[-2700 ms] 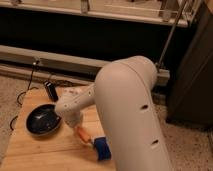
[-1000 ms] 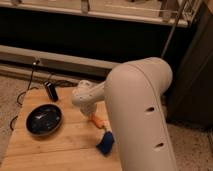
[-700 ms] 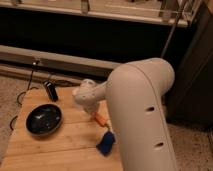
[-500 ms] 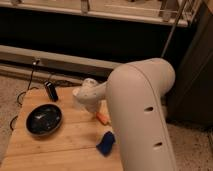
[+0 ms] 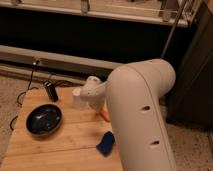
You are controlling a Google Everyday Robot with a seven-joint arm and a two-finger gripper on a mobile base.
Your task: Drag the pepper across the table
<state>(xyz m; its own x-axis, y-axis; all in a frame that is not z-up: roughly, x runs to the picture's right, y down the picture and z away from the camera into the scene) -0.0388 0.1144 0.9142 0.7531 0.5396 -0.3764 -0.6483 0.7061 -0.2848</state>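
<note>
one pepper [image 5: 104,114] on table [image 5: 60,145]: light, firm, smooth, likely rolls; best pinched mid-body. gripper [image 5: 96,104] over it, clenched, seemingly grasping the pepper.

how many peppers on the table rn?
1. The pepper is being dragged near the table's right edge, partly hidden under the shut gripper, above the blue cloth. The arm blocks the far right, so more could be hidden.
</note>
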